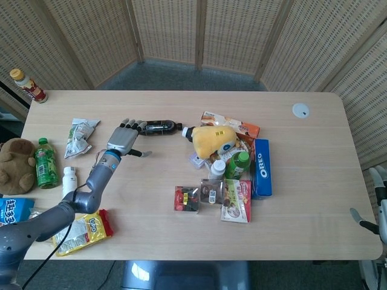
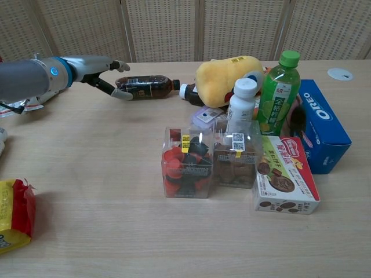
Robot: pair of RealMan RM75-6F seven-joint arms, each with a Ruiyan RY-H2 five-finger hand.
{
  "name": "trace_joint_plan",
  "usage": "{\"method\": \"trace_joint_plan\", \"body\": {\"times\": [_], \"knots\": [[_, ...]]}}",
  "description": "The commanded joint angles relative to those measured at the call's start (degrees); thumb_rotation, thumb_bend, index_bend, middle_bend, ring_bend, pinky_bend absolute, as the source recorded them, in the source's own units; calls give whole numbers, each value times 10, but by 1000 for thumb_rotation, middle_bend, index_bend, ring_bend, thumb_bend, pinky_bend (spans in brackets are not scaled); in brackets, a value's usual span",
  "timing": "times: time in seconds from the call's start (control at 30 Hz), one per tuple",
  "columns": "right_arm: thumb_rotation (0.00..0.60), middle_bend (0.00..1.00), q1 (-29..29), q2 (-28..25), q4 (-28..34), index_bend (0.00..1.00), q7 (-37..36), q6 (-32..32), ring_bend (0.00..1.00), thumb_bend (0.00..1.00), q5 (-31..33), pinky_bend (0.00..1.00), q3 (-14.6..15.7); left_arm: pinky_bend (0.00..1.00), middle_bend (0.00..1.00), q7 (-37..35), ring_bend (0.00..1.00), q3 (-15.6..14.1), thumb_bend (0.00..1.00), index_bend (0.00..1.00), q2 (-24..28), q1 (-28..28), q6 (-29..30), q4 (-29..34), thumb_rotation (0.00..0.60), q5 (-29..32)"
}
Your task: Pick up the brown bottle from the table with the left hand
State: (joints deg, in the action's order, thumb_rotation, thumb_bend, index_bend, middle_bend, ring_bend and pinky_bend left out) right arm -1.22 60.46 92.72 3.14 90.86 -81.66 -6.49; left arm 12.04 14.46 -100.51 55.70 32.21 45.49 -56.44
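The brown bottle (image 1: 159,127) lies on its side on the table (image 1: 151,181), toward the far side, dark-bodied with a pale printed label band and its cap end pointing at the yellow plush toy (image 1: 211,139). The left hand (image 1: 124,138) is at the bottle's base end, fingers spread and holding nothing, fingertips reaching the bottle's end. Only an edge of the right hand (image 1: 376,205) shows at the frame border, and it is open, holding nothing.

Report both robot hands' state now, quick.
Left robot hand: open, fingers spread at the brown bottle, holding nothing.
Right robot hand: only a sliver at the frame edge; open, holding nothing.
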Motion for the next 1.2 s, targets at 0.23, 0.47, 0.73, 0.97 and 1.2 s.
{"method": "trace_joint_plan", "body": {"times": [0.23,0.47,0.73,0.97,1.2], "knots": [[584,0,3,1,3,0,5,-2,0,206,4,0,-1,0,0,-47,0,-2,211,0,-56,34,-35,-84,255,-34],[583,0,3,1,12,0,17,-3,0,207,5,0,-3,0,0,-81,0,-6,211,0,-75,42,-46,-122,254,-59],[585,1,4,3,15,0,19,-2,0,204,4,0,-5,0,0,-111,0,-30,210,0,-45,21,-40,-63,254,-101],[588,0,0,0,20,0,17,2,0,205,-12,0,-7,0,0,-103,0,-80,210,0,86,-51,46,165,255,-155],[586,0,2,-3,28,0,17,9,0,204,-25,0,-3,0,0,-82,0,-104,208,0,207,-111,109,350,255,-149]]}}
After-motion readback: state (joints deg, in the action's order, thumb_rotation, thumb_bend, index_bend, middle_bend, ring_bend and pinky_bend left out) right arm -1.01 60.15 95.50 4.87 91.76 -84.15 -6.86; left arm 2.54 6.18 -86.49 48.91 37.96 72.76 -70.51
